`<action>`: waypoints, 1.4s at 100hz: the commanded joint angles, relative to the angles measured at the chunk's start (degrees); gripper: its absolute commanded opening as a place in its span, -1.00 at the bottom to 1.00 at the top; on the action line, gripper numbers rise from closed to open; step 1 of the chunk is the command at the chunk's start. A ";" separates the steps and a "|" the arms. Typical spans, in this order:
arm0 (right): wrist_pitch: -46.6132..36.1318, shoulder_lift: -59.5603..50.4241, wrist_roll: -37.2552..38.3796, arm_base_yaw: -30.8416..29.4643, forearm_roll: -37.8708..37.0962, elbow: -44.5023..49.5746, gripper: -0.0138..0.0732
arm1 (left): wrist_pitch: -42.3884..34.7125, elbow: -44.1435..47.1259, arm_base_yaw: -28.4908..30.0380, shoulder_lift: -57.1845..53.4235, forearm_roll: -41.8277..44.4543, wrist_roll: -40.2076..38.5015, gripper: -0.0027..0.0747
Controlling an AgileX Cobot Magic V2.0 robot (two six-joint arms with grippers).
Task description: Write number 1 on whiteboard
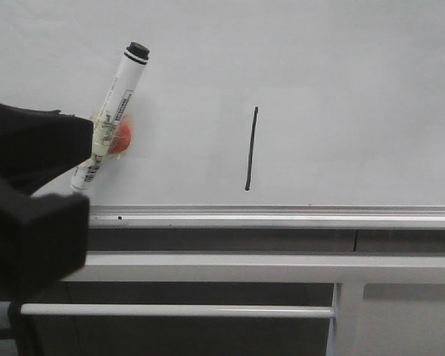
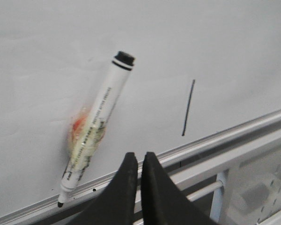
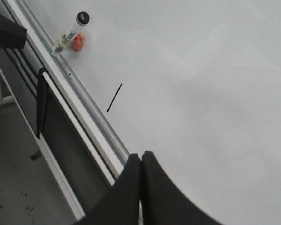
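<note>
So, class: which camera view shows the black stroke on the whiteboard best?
The front view: the stroke is seen square-on, sharp and whole, above the board's ledge. The left wrist view shows it complete but thinner and slanted. The right wrist view shows it only as a small, short dash.

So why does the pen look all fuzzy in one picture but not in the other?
In the left wrist view the marker pen sits very close to the camera and its label smears into blur; in the front view it looks sharper, though the black left gripper is a soft dark blob. The number 1 stays crisp.
</note>
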 commanded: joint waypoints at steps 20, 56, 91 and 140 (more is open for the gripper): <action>-5.51 -14.68 2.84 -0.52 -1.14 1.87 -0.83 | -12.42 -0.89 -7.25 -2.00 -0.77 9.09 -0.98; 1.82 -29.27 2.84 -0.52 0.75 16.80 -0.83 | -12.29 -0.89 -7.25 -2.00 2.60 13.08 -0.98; 1.11 -29.38 2.08 -0.52 -1.60 22.06 -0.83 | -12.41 -1.00 -7.25 -2.00 3.32 13.08 -0.98; 1.11 -29.38 2.08 -0.52 -1.60 22.06 -0.83 | -13.10 -1.00 -7.38 -4.66 5.30 13.45 -0.98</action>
